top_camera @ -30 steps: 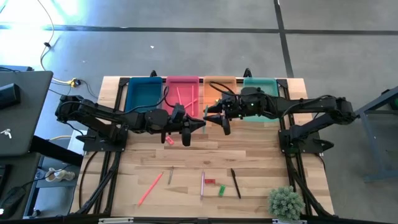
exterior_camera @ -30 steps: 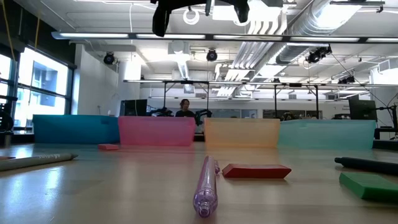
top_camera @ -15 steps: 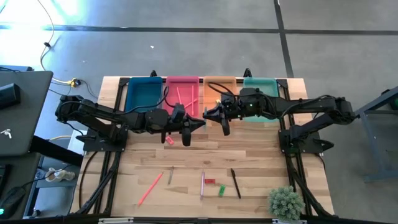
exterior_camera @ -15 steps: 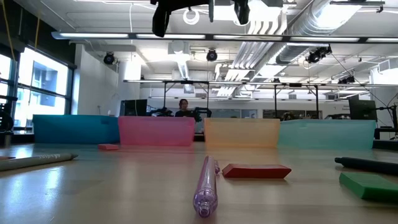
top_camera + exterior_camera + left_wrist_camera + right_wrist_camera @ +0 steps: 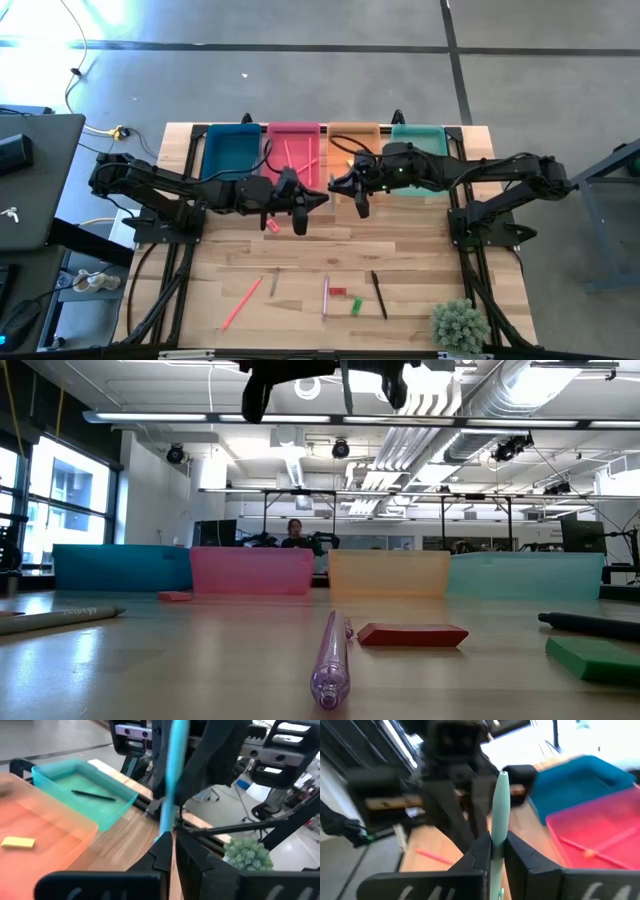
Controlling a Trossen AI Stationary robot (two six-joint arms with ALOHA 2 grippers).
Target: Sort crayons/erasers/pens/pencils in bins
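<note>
A thin light-blue stick (image 5: 170, 780) hangs high above the table's middle, in front of the bins, between my two grippers. My left gripper (image 5: 322, 198) reaches in from the table's left and is shut on one end of it. My right gripper (image 5: 338, 186) reaches in from the right and is shut on the stick partway along. The teal-blue bin (image 5: 230, 150), pink-red bin (image 5: 296, 150), orange bin (image 5: 350, 135) and mint-green bin (image 5: 425, 140) stand in a row along the far edge. My left gripper pinches the stick's end (image 5: 165, 834) between its two fingers, coming level from the table's left. The stick runs on past the fingertips toward the other gripper, lifted clear of the table. My right gripper pinches the stick partway along (image 5: 495, 837) between its two fingers, coming level from the table's right. The stick runs on past its fingertips toward the left gripper.
Near the front edge lie a pink pencil (image 5: 241, 303), a grey stick (image 5: 274, 282), a pink pen (image 5: 325, 296), a red eraser (image 5: 337, 292), a green eraser (image 5: 355, 305) and a black pen (image 5: 380, 295). Another red eraser (image 5: 272, 226) lies under the left arm. A small plant (image 5: 459, 325) stands front right.
My right gripper has shut on the light-blue stick and edged toward the table's left. The left gripper has kept its place and its hold.
</note>
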